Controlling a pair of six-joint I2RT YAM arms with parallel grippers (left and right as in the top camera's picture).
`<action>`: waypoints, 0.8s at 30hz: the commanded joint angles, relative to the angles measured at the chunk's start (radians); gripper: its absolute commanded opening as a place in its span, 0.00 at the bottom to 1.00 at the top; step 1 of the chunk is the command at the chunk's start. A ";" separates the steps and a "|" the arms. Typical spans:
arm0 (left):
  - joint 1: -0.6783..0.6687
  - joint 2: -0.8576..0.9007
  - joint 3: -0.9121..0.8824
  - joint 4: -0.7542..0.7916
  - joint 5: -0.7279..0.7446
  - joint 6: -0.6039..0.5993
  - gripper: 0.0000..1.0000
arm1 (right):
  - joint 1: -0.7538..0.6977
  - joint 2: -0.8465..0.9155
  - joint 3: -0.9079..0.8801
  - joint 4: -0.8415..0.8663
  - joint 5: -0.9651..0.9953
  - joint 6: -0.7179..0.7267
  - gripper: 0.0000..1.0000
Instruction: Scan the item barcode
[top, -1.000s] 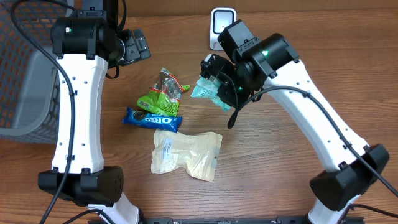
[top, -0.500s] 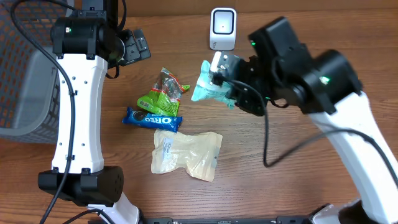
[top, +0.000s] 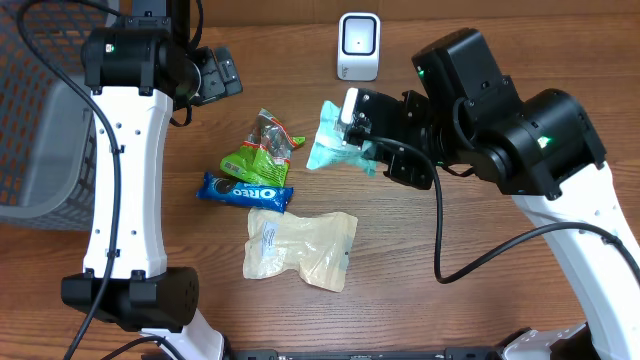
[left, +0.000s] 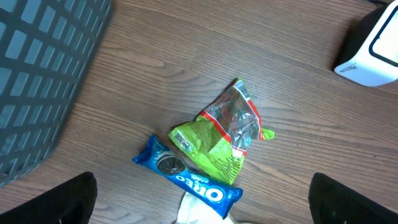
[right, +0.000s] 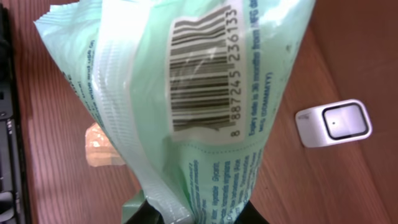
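Note:
My right gripper (top: 372, 145) is shut on a mint-green packet (top: 335, 140), held above the table just below and left of the white scanner (top: 358, 45). The right wrist view is filled by the packet (right: 186, 93), with its barcode (right: 199, 71) facing that camera. There my right gripper (right: 199, 214) pinches its lower end, and the scanner (right: 334, 122) stands on the table to the right. My left gripper (top: 215, 78) hangs open at the back left, with nothing between its fingers (left: 59, 202).
A green snack bag (top: 258, 150), a blue Oreo pack (top: 245, 192) and a cream pouch (top: 300, 245) lie mid-table. A grey basket (top: 40, 130) stands at the left edge. The left wrist view shows the snack bag (left: 221, 134), Oreo pack (left: 189, 177), basket (left: 43, 74) and scanner (left: 373, 56).
The right arm has swung round and risen towards the overhead camera, turning the green packet while keeping it near the same spot. The left arm has not moved.

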 joint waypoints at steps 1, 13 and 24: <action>0.002 0.011 0.003 0.005 0.004 0.016 1.00 | -0.004 0.000 -0.011 0.020 -0.024 -0.008 0.04; 0.002 0.011 0.003 0.005 0.004 0.016 1.00 | -0.040 0.233 -0.027 0.036 -0.016 0.059 0.04; 0.002 0.011 0.003 0.005 0.004 0.016 1.00 | -0.129 0.523 -0.030 0.138 -0.015 0.298 0.14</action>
